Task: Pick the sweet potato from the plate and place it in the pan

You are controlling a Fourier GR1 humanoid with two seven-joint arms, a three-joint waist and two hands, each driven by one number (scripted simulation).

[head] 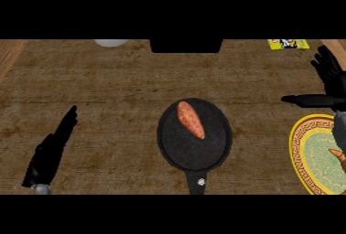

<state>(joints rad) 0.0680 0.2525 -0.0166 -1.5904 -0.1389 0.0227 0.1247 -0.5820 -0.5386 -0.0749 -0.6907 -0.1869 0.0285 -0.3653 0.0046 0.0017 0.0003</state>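
Already the sweet potato [191, 119] lay inside the black pan [218, 147], slanted across its upper half, so the placing step looked finished. The right robot hand [324, 80] hung at the far right edge, above the gold-rimmed plate [300, 137], released, fingers spread and holding nothing, thumb stretched out toward the pan. An orange scrap [338, 155] showed at the plate's right edge; I couldn't tell what it was. The left robot hand [51, 148] rested low on the left, fingers straight, well apart from the pan on the wooden tabletop [101, 91]. What remained, I'd judge, was only drawing the right arm back clear.
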